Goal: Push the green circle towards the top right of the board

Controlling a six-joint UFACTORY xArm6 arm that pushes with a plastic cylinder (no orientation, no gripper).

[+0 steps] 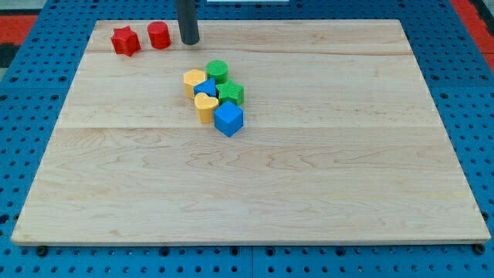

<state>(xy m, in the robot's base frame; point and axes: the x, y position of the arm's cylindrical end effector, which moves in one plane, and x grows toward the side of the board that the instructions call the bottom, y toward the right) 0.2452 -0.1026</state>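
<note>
The green circle (217, 72) stands at the top of a tight cluster left of the board's middle. Touching it are a yellow block (194, 80) on its left and a green star-like block (231, 93) below right. A small blue block (206, 87) sits in the cluster's middle, a yellow heart (205, 107) lower left, and a blue cube (228, 119) at the bottom. My tip (189, 42) rests on the board above and left of the green circle, apart from it.
A red star-like block (124, 40) and a red cylinder (159, 35) stand near the board's top left corner, just left of my tip. The wooden board (347, 154) lies on a blue pegboard.
</note>
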